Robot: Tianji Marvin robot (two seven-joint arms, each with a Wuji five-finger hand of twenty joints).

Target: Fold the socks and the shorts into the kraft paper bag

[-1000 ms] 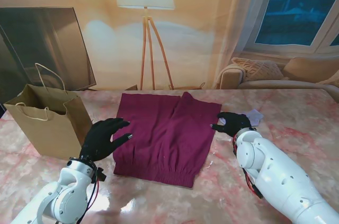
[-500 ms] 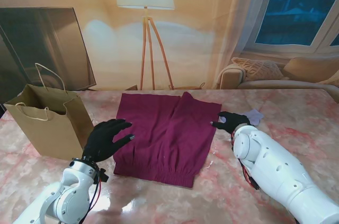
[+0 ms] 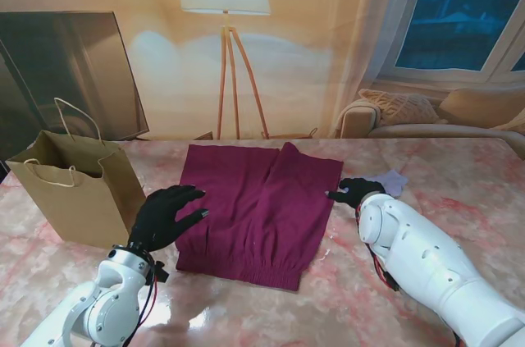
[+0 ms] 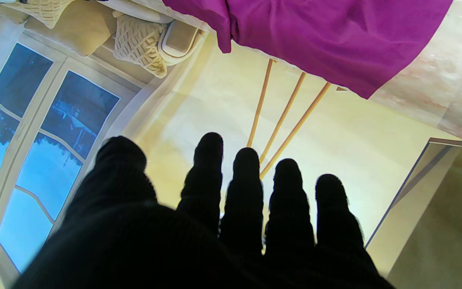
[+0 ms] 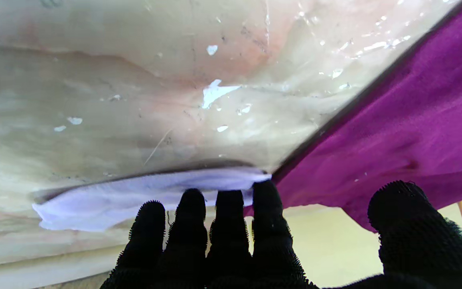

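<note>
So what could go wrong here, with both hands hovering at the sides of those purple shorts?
1. The right hand sits between the maroon shorts and the pale lavender sock; its fingers might snag the shorts' edge when grabbing the sock.
2. The left hand is close to the kraft paper bag; a wide sweep may knock it over.
3. One leg already overlaps the other, so folding may bunch unevenly.

It looks like a printed backdrop of a living room, with a tall floor lamp (image 3: 224,2), a sofa (image 3: 426,117) by the window (image 3: 459,15) on the right, and a dark TV (image 3: 66,76) on the left.
</note>
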